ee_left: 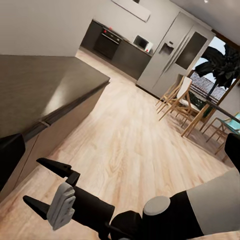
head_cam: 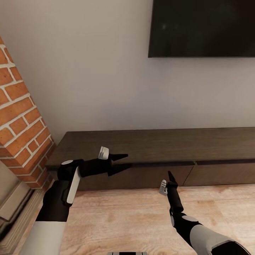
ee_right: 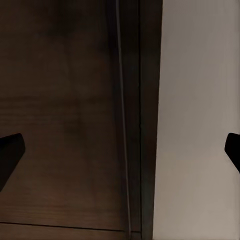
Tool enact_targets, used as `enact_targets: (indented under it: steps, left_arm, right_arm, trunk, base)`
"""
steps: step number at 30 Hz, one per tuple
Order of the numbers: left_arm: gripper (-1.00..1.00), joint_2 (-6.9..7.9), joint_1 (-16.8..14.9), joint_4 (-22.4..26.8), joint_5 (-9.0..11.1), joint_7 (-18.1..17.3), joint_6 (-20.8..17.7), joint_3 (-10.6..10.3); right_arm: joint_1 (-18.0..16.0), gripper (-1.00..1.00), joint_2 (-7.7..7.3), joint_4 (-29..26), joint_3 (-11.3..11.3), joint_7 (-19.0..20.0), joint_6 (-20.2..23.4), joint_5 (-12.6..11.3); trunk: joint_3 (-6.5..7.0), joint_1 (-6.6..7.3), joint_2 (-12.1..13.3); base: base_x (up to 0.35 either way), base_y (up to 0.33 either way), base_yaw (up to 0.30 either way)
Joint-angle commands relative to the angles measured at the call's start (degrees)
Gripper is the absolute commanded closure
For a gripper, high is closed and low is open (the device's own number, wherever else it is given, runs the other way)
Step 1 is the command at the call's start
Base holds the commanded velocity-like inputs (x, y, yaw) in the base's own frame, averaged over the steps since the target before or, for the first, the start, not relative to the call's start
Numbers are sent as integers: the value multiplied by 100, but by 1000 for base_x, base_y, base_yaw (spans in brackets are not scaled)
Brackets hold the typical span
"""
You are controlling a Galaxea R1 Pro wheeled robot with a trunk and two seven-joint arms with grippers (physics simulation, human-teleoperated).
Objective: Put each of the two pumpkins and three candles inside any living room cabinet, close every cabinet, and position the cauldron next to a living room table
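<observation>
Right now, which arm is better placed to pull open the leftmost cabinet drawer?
Right. The left gripper is open but its fingers point sideways, along the cabinet. The right gripper hangs lower, in front of the drawer face.

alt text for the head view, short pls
Two black grippers hang before a long, low dark-brown cabinet with its drawers closed: the left gripper open at the cabinet's top front edge, the right gripper lower over pale wood floor. Brick fireplace at left, dark TV on the wall above.
</observation>
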State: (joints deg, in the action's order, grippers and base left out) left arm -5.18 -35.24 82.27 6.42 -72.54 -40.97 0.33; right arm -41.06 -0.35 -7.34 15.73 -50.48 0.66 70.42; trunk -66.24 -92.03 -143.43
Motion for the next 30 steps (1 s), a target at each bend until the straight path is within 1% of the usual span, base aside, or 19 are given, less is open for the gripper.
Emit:
enact_targets:
  steps: [1,8,13,17,24,27,29,30]
  left_arm:
    - [-100,0,0,0,0,-2,-1,1]
    - [-100,6,0,0,0,-6,-2,0]
    - [-100,8,0,0,1,-6,-7,-2]
    - [-100,15,0,0,6,-10,-7,6]
    - [-100,26,0,2,11,-18,-6,27]
    - [-100,34,0,1,68,-94,-1,33]
    - [-100,41,0,2,168,-192,1,36]
    - [-100,42,0,1,183,-207,1,36]
  right_arm:
    - [-3,-100,0,3,0,1,-1,6]
    - [-7,-100,2,14,0,3,-12,15]
    - [-4,-100,7,21,2,3,-223,23]
    - [-3,-100,3,22,1,3,-288,13]
    - [1,-100,0,24,0,3,-303,10]
    - [1,-100,0,24,0,3,-302,13]
    - [0,-100,0,22,0,3,-303,13]
    - [-1,-100,0,22,0,3,-303,11]
  trunk:
    - [0,0,0]
    - [0,0,0]
    - [0,0,0]
    - [0,0,0]
    - [0,0,0]
    - [0,0,0]
    - [0,0,0]
    - [0,0,0]
  base:
    - [0,0,0]
    - [5,0,0]
    - [232,0,0]
    - [265,0,0]
    - [9,0,0]
    - [0,0,0]
    - [0,0,0]
    - [0,0,0]
